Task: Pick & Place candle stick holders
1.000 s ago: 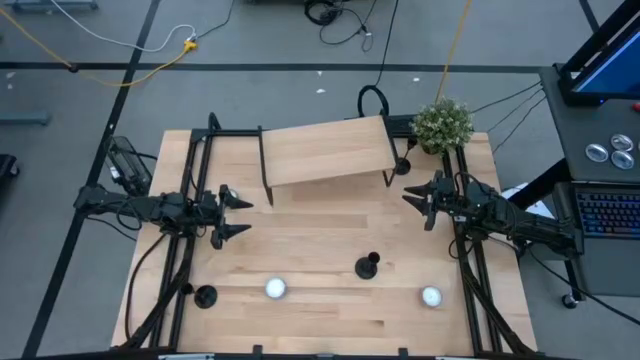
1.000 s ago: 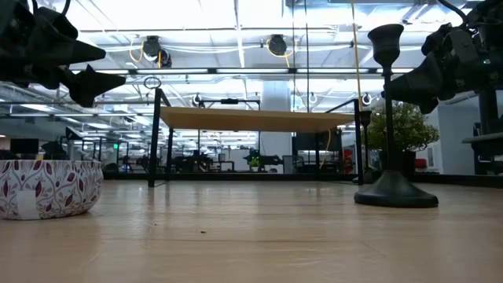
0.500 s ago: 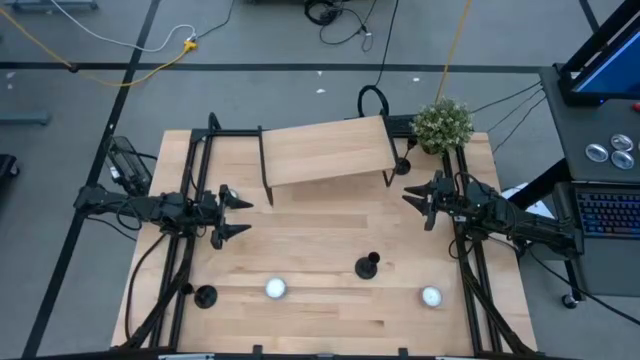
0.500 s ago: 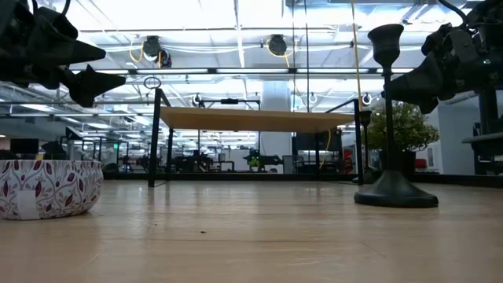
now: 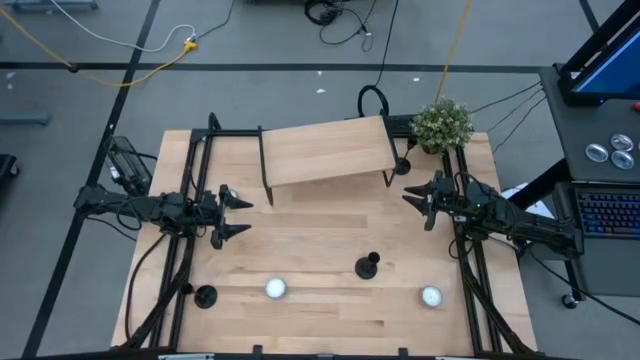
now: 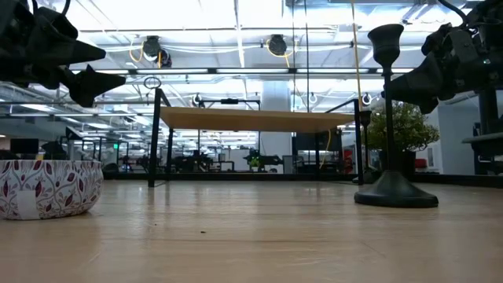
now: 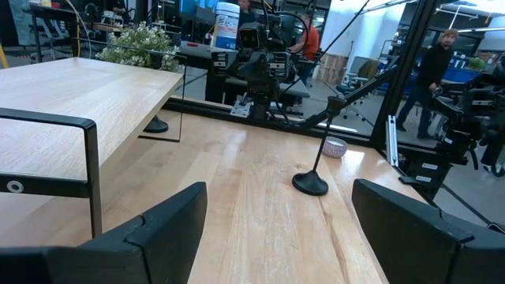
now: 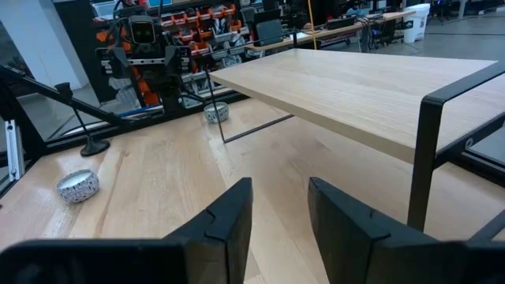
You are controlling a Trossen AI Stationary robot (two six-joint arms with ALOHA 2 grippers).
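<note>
My left fingers (image 5: 232,214) spread wide, my right fingers (image 5: 418,201) slightly apart, both empty above open bench (image 5: 310,215); nearest candle stick holder (image 5: 368,265) stands clear.

No change since earlier pictures: arms, end effectors, and candle stick holders all sit as before.

The wooden surface (image 5: 320,235) filled the frame's centre. On it stood a small riser shelf (image 5: 325,150) at top, a plant (image 5: 442,124) upper right, two candle stick holders (image 5: 367,265) (image 5: 205,295) and two patterned bowls (image 5: 276,289) (image 5: 431,296) along the bottom.
</note>
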